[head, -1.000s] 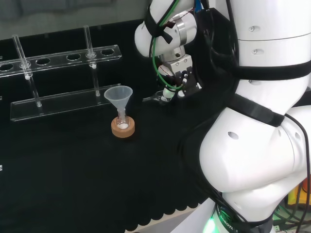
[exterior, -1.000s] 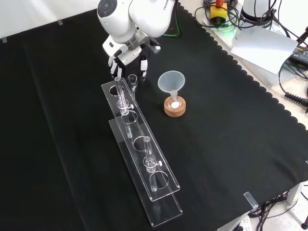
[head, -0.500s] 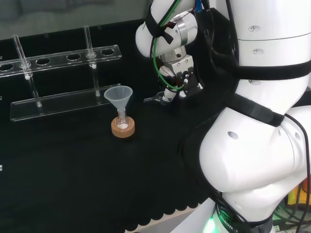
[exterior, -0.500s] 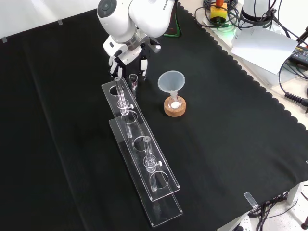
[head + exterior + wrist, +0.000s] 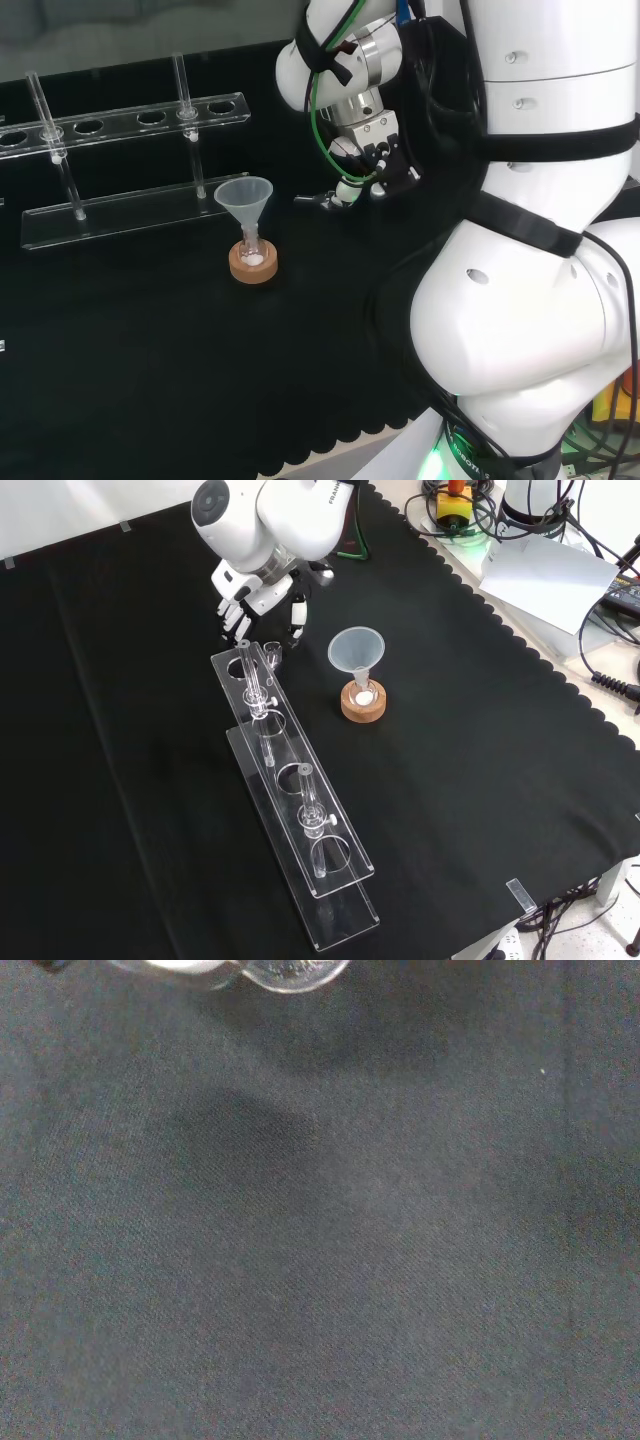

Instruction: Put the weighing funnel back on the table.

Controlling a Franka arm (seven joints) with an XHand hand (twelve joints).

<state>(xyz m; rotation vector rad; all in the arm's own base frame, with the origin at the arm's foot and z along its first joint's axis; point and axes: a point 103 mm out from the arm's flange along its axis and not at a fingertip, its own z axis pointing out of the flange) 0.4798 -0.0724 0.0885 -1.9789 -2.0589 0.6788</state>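
Observation:
The weighing funnel (image 5: 272,652), a small clear piece, lies on the black cloth just beyond the far end of the clear rack. In the head view the weighing funnel (image 5: 318,199) rests on the cloth left of the hand. The black and white hand (image 5: 258,598) hangs over it with fingers (image 5: 297,618) relaxed and pointing down, apart from the funnel, with nothing between them. From the head view the hand (image 5: 372,165) is just up and right of the piece. The wrist view looks down on bare cloth, with a clear rounded edge (image 5: 292,972) at its border.
The big funnel (image 5: 357,650) stands in a small flask on a cork ring (image 5: 362,704), right of the weighing funnel in the front view. A long clear rack (image 5: 292,790) with glass tubes runs toward the cloth's near edge. The arm's white links (image 5: 540,250) take up the head view's right.
The hand has lifted and drawn back from the weighing funnel, which stays on the cloth by the rack's end. The big funnel and rack have not moved.

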